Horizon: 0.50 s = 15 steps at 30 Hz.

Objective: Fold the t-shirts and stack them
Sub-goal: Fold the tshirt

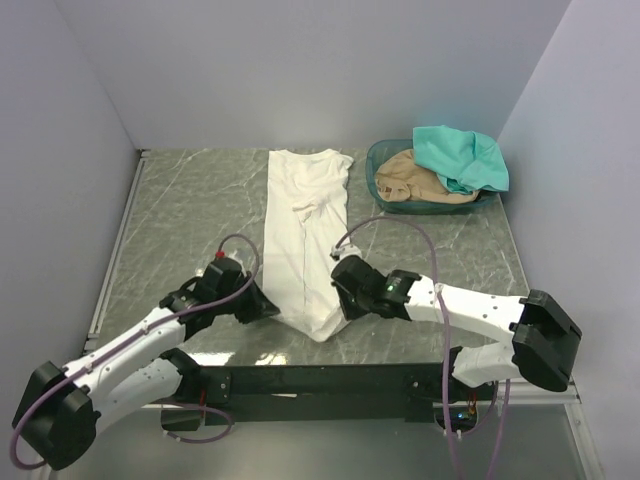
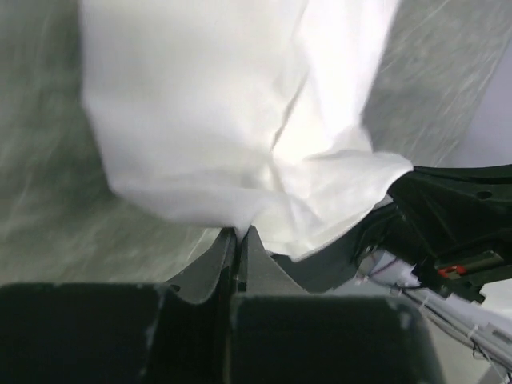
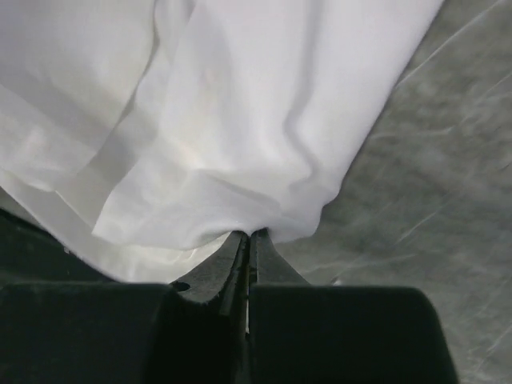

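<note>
The white t-shirt (image 1: 305, 235) lies as a long narrow strip down the middle of the table, collar end far, near end sagging to a point. My left gripper (image 1: 268, 306) is shut on its near left edge, and the pinched cloth (image 2: 232, 160) shows in the left wrist view. My right gripper (image 1: 343, 296) is shut on its near right edge, cloth (image 3: 240, 144) bunched at the tips. The teal t-shirt (image 1: 462, 158) and the tan t-shirt (image 1: 418, 180) lie crumpled in the green basket (image 1: 381, 160) at the far right.
Grey marbled table (image 1: 190, 210) with walls on three sides. The black mounting rail (image 1: 320, 380) runs along the near edge between the arm bases. Cables loop over both arms.
</note>
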### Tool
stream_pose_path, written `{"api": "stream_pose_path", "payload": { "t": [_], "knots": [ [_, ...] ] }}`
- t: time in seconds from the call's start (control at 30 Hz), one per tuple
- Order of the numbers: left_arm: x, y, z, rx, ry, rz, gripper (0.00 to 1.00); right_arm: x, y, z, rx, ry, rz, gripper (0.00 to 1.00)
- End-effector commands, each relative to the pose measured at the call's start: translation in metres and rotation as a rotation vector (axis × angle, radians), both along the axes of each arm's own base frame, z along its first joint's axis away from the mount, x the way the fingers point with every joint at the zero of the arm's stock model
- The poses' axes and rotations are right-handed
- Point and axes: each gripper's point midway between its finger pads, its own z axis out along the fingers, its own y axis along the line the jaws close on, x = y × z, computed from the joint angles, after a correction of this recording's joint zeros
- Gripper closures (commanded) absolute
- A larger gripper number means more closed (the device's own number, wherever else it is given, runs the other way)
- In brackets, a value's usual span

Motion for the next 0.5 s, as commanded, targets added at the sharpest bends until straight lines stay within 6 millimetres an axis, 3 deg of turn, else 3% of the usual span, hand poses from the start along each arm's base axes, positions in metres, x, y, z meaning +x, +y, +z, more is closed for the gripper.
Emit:
{"api": "stream_pose_path", "payload": {
  "t": [0.0,0.07,0.1,0.17,0.27,0.33,0.4,0.47],
  "knots": [
    [0.05,-0.01,0.038,0.022,-0.199,0.032,0.99,0.044,0.002,0.03,0.026,-0.116,-0.042,1.0],
    [0.067,-0.011,0.048,0.032,-0.239,0.071,0.99,0.06,0.002,0.036,0.045,-0.13,-0.058,1.0],
    [0.083,-0.015,0.067,0.012,-0.298,0.1,0.99,0.071,0.007,0.047,0.066,-0.155,-0.061,1.0],
    [0.099,-0.018,0.075,0.02,-0.333,0.126,0.99,0.09,0.004,0.049,0.026,-0.185,-0.083,1.0],
    [0.131,-0.017,0.099,0.046,-0.41,0.179,0.99,0.125,0.01,0.071,0.05,-0.239,-0.127,1.0],
    [0.147,-0.012,0.094,0.103,-0.411,0.195,0.99,0.139,0.01,0.077,0.058,-0.255,-0.157,1.0],
    [0.165,-0.011,0.109,0.105,-0.444,0.208,0.99,0.156,0.013,0.086,0.06,-0.283,-0.191,1.0],
    [0.178,-0.009,0.105,0.128,-0.449,0.215,0.99,0.17,0.01,0.085,0.048,-0.288,-0.22,1.0]
  ]
}}
